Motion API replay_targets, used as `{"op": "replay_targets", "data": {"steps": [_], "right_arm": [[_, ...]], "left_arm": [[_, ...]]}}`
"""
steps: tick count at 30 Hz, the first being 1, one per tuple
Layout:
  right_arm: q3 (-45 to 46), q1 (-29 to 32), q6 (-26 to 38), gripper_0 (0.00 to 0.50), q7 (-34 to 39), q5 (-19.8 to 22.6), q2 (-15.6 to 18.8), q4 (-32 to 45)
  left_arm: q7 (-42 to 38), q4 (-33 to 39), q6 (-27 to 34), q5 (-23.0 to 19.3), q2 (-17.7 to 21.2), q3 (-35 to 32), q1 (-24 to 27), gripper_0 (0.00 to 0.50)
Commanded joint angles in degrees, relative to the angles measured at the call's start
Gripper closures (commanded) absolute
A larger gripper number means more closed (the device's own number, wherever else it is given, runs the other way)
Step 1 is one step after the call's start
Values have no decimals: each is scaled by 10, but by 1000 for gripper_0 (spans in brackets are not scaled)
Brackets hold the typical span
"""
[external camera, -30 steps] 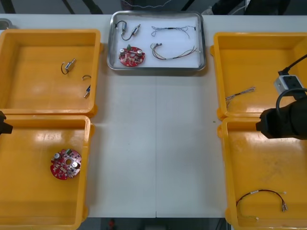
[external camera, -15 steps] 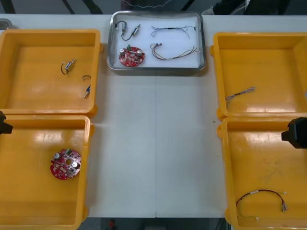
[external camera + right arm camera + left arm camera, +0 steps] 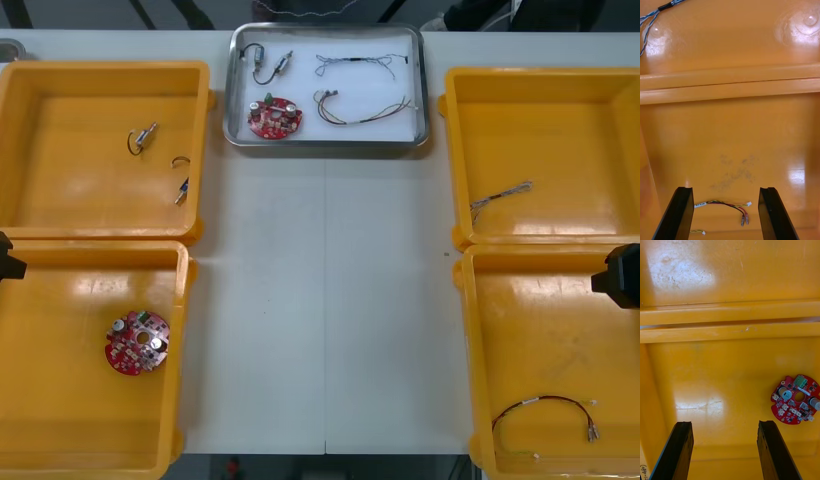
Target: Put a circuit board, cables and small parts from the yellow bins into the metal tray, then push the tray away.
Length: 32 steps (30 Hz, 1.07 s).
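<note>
Light table (image 3: 320,300), with yellow bins paired at each side: far left bin (image 3: 70,190), near left bin (image 3: 60,410), far right bin (image 3: 560,120), near right bin (image 3: 550,340). At the far middle, between the two far bins, metal tray (image 3: 300,85), white inside.

Over the near left bin, at the table's left edge, left gripper (image 3: 724,422): fingers spread wide, pinching nothing. Over the near right bin, at the right edge, right gripper (image 3: 726,188): spread the same way, pinching nothing.

In the tray's near left part, red circuit board (image 3: 275,117). On the near left bin's floor, second circuit board (image 3: 138,343), off to one side of the left gripper.

In the tray's right half, two thin cables (image 3: 360,108). In its far left corner, black cable (image 3: 262,62).

In the far right bin, blue and white cable (image 3: 500,195). In the near right bin, red and yellow cable (image 3: 724,204), flat on the floor, seen between the right gripper's fingers.

In the far left bin, small metal parts (image 3: 145,137).
</note>
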<state>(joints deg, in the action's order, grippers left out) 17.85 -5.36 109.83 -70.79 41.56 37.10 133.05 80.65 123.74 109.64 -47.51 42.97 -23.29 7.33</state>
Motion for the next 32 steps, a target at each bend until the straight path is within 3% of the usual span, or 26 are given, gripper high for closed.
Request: {"op": "replay_targets", "data": {"steps": [1,32], "right_arm": [[17,11,2,0,-10,5,19,19],[17,11,2,0,-10,5,19,19]], "left_arm": [[9,16,4,-4,26,-18,-10,2],[9,16,4,-4,26,-18,-10,4]]}}
